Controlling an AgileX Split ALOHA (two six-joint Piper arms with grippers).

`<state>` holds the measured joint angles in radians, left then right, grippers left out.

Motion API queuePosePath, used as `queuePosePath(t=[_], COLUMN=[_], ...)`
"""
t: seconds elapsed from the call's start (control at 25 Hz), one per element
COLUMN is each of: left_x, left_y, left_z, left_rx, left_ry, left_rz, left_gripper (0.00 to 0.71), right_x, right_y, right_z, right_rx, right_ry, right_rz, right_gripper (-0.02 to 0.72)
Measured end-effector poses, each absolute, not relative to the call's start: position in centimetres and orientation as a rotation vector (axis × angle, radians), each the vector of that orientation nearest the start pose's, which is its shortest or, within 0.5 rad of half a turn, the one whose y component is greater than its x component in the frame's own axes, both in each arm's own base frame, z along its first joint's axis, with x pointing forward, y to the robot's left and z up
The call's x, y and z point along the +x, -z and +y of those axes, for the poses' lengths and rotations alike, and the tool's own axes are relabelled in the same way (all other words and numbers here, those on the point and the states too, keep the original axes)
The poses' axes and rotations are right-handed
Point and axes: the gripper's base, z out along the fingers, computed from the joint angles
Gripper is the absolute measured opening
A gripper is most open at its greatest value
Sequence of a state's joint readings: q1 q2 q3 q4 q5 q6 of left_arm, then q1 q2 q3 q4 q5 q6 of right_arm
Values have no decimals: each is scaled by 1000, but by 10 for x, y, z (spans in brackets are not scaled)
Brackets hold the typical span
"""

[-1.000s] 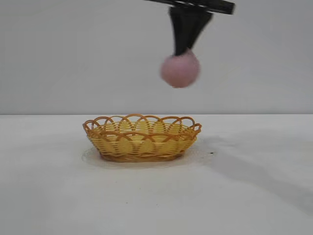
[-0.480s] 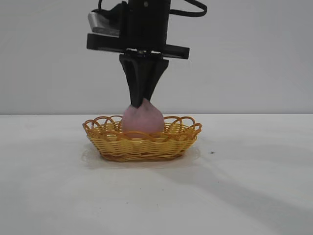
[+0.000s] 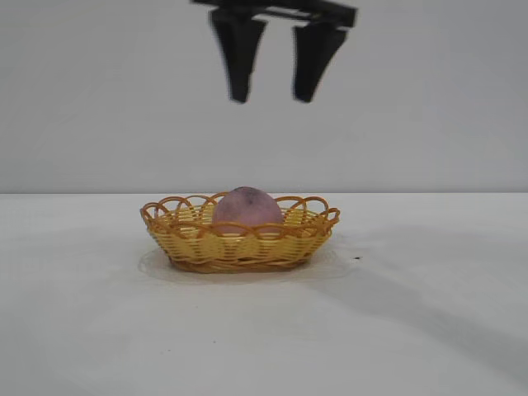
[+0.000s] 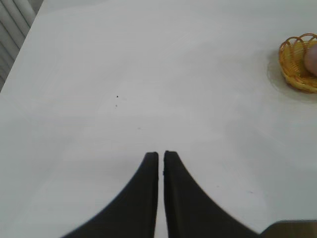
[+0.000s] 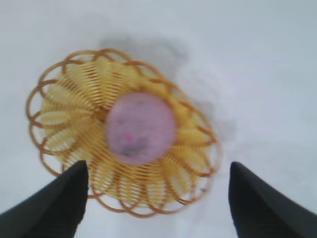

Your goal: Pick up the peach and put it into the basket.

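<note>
My left gripper (image 4: 161, 156) sits parked over bare table (image 4: 124, 74), its 2 fingers pressed together, holding nothing. From its wrist view only a slice of the basket (image 4: 297, 69) shows, cut by the frame edge, with a sliver of the peach (image 4: 312, 59) inside.

In the exterior view, the basket's (image 3: 239, 239) near wall hides the lower half of the peach (image 3: 247, 206), which rests in the middle of the basket. A faint dark speck marks the table (image 3: 429, 330) just beside the basket.

My right gripper (image 3: 272, 91) hangs well above the peach, fingers spread wide and empty, its upper body cut off at the frame top. From the right wrist view, the peach (image 5: 141, 128) lies centred in the basket (image 5: 59, 119), the 2 fingertips (image 5: 54, 198) apart on either side of it.
</note>
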<state>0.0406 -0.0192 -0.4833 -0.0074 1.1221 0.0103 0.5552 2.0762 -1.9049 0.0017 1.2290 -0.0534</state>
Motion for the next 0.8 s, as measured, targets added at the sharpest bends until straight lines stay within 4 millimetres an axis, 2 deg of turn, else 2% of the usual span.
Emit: queuePosePath(t=[0.16,0.28,0.4,0.48,0.64,0.72,0.8], left_x=[-9,-9,-9,-9,-9,-9,-9], left_y=[-268,-268,-268,-268,-268,-268,-268], left_z=[-1,-1,-1,-1,-1,-1,-1], left_rx=[-31,-29,-29,-29,-29,-29,-29], left_ry=[-22,-23,-23,-23,-23,-23,-23], left_rz=[2103,2103,2103,2103,2103,2103,2103], left_gripper=[0,0,0,0,0,0,0], right_x=[410,419,420,420,409,394,368], right_y=[-249,-231,-217,-213,-212,-226,-241], right_z=[161,115,83,68,55,52,49], right_rx=[-595,-429,-316,-264,-215,-207,-197], right_ry=[-101,-110,-106,-105,-111,-113,-116], right_rz=[2875,2956,3020,3041,3066,3024,2956], right_gripper=[515,515,515,515,515,515,515])
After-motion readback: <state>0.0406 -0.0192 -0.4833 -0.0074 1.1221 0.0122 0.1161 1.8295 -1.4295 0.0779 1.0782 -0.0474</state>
